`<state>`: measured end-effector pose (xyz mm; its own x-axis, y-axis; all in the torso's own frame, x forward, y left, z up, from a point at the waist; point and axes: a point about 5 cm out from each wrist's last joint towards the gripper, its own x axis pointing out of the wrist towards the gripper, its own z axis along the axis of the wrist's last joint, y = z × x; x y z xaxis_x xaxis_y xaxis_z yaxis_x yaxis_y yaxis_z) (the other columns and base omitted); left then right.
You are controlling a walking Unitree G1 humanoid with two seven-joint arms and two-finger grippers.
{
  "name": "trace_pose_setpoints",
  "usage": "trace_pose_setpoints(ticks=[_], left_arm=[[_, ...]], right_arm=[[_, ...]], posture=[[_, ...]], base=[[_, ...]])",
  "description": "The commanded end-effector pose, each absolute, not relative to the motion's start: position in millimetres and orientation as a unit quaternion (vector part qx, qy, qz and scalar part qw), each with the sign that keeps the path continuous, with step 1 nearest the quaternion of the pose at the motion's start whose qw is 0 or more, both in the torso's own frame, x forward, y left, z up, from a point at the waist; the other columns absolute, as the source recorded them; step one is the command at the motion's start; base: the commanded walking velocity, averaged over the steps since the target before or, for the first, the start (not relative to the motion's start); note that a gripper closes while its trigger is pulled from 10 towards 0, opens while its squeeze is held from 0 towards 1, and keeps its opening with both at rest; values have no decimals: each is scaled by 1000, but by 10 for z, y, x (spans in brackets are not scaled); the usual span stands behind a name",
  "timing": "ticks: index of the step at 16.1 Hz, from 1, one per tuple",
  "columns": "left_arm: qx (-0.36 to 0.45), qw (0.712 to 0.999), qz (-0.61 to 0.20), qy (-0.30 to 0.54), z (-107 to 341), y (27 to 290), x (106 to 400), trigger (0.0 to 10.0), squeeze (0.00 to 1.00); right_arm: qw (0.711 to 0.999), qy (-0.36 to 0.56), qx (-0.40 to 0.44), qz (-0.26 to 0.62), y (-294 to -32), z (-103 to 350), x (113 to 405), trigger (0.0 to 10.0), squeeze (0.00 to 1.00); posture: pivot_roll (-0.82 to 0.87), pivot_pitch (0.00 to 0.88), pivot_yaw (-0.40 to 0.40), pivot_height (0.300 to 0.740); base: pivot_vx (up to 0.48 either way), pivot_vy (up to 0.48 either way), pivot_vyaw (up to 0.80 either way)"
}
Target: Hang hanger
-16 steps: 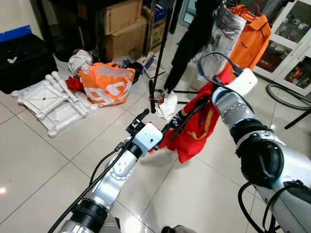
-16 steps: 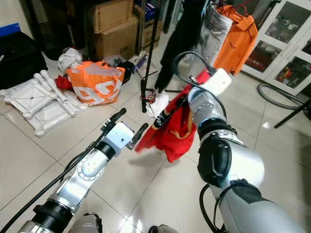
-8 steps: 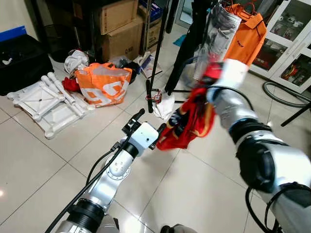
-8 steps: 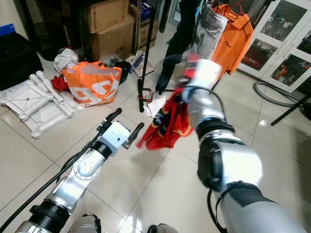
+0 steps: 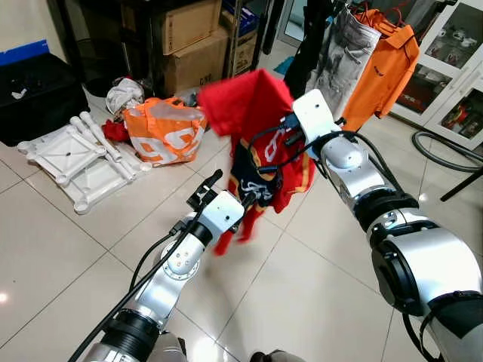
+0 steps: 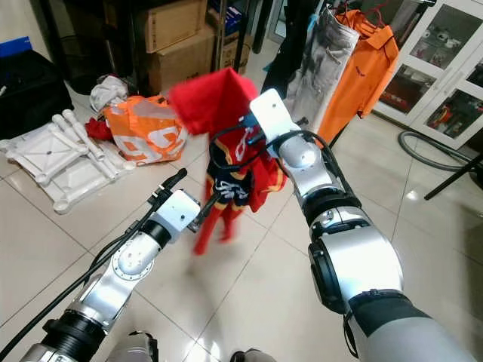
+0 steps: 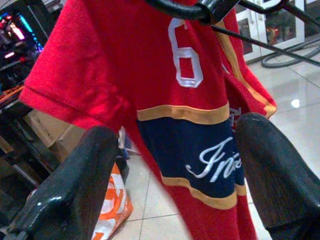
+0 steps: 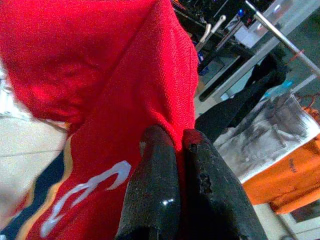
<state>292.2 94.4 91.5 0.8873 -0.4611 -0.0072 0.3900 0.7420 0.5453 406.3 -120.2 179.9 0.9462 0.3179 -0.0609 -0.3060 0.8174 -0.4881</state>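
Red jersey (image 5: 253, 124) hangs mid-air, pinched by the closed fingers of the right gripper (image 8: 175, 150), well short of the rack (image 5: 343, 11); the left gripper (image 7: 172, 165) waits open beside its hem. The hanger (image 7: 200, 7) could snag or drop if the cloth slips. Its hook does not show in the left wrist view; the head views hide it too.

The jersey (image 5: 260, 143) hangs mid-scene, between the left gripper (image 5: 226, 192) at 7 o'clock of it and the right gripper (image 8: 175, 150) at 2 o'clock. A bag (image 5: 162, 130) lies on the floor at 9 o'clock, boxes (image 5: 192, 41) behind it. A rack of clothes (image 5: 370, 53) stands behind at 1 o'clock.
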Motion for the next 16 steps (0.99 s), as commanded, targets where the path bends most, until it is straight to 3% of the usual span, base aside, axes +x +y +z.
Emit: trace_pose_setpoints(ticks=[1,2,4,5,8,9,10,12,14,15,16], left_arm=[[279,928,-238,-60,881,903,2891,10000,0],[281,928,-239,-60,880,902,2891,10000,0],[285,927,-238,-61,872,904,2897,10000,0],[286,926,-238,-61,872,904,2898,10000,0],[292,925,-235,-58,842,916,2883,10000,0],[293,925,-234,-58,840,918,2882,10000,0],[298,924,-233,-59,841,921,2882,10000,0],[302,923,-232,-60,841,924,2881,10000,0],[316,917,-233,-64,839,936,2880,10000,0],[316,917,-233,-64,839,936,2880,10000,0],[324,914,-232,-70,859,953,2879,10000,0]], right_arm=[[942,-50,-295,154,-1268,1913,4074,0,0],[927,-64,-333,161,-1244,1916,4064,0,0],[862,-104,-461,184,-1182,1875,4018,0,0],[845,-112,-487,189,-1172,1863,4007,0,0],[754,-148,-603,215,-1146,1744,3940,0,0],[743,-151,-614,217,-1153,1726,3934,0,0],[709,-161,-651,218,-1183,1672,3914,0,0],[682,-168,-677,219,-1230,1619,3894,0,0],[629,-177,-722,228,-1312,1486,3841,0,0],[629,-177,-722,228,-1312,1486,3841,0,0],[597,-180,-741,249,-1346,1380,3787,0,0]], posture=[[135,60,-152,740],[135,60,-152,740],[132,61,-151,740],[132,65,-153,740],[129,70,-156,740],[129,70,-156,740],[129,70,-156,740],[125,75,-152,740],[123,76,-150,740],[123,76,-150,740],[122,80,-139,740]], base=[[0,0,0],[0,0,0],[0,0,0],[0,0,0],[0,0,0],[0,0,0],[0,0,0],[0,0,0],[0,0,0],[0,0,0],[0,0,0]])
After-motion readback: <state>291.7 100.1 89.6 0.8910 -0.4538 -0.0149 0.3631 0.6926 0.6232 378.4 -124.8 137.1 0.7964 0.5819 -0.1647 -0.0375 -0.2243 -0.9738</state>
